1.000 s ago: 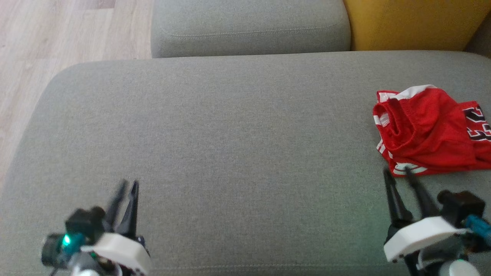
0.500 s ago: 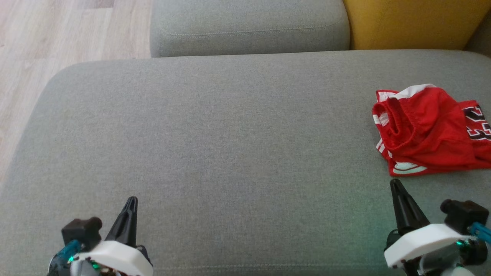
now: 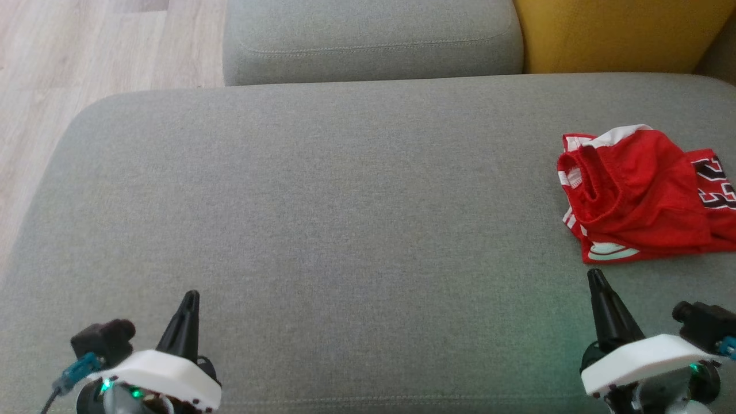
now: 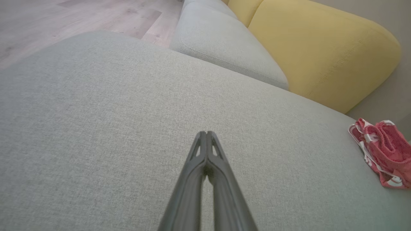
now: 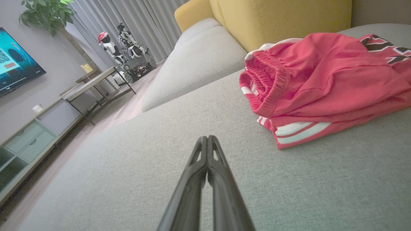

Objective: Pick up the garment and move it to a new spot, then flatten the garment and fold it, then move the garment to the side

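Right now, holds left end effector (image 3: 191, 295) and right end effector (image 3: 594, 273) clenched and empty over grey sofa cushion (image 3: 345, 201), right one near folded red garment (image 3: 638, 195), not touching.

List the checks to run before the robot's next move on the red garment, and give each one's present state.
1. Is the garment free of both pincers: ok. It lies on the grey seat cushion, touching neither.
2. Is the right pincer ready to grasp: not ok. It is shut and holds nothing.
3. Is the left pincer ready to grasp: not ok. It is shut and holds nothing.
4. Way from the right pincer to the garment: ok. Nothing lies between them.
5. Is the garment flat: not ok. It is bunched in layers.
6. Full extent of the garment: cannot tell. Its right edge runs off the head view.
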Tool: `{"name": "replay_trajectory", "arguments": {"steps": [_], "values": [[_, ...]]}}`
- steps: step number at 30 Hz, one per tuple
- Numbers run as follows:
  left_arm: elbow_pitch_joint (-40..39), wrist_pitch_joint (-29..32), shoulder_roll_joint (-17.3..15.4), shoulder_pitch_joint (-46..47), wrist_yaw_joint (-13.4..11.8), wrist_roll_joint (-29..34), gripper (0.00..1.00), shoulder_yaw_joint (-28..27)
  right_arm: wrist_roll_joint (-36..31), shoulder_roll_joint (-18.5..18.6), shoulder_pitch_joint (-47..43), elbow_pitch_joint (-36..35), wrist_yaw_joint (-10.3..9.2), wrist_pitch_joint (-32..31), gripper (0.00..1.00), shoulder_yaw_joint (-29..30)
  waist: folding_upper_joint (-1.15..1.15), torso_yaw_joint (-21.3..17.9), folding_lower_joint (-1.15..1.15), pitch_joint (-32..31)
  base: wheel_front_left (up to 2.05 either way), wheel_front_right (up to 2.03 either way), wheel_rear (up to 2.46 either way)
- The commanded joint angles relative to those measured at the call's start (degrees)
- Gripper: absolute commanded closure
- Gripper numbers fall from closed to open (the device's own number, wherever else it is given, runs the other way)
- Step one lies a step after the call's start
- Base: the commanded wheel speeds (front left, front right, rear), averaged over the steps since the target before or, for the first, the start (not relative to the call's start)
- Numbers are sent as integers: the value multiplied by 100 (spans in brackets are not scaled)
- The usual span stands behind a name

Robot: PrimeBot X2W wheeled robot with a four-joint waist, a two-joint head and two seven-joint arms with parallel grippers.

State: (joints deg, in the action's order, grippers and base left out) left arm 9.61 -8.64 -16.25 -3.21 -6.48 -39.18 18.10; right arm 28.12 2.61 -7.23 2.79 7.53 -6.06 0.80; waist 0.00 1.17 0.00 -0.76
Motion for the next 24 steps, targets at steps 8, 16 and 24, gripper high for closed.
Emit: {"name": "replay_trajectory", "arguments": {"steps": [8,16,24], "values": [[-97,125,39,378,155,-527,100,-337,656,105,411,-60,-1,82,100,26,0,-10,0,8,0,0,0],[-54,236,144,426,268,-975,100,-512,1202,118,493,46,-2,94,100,47,0,-20,0,16,0,0,0],[-13,334,236,468,366,-1364,100,-666,1675,128,565,138,-2,101,100,68,0,-28,0,23,0,0,0]]}}
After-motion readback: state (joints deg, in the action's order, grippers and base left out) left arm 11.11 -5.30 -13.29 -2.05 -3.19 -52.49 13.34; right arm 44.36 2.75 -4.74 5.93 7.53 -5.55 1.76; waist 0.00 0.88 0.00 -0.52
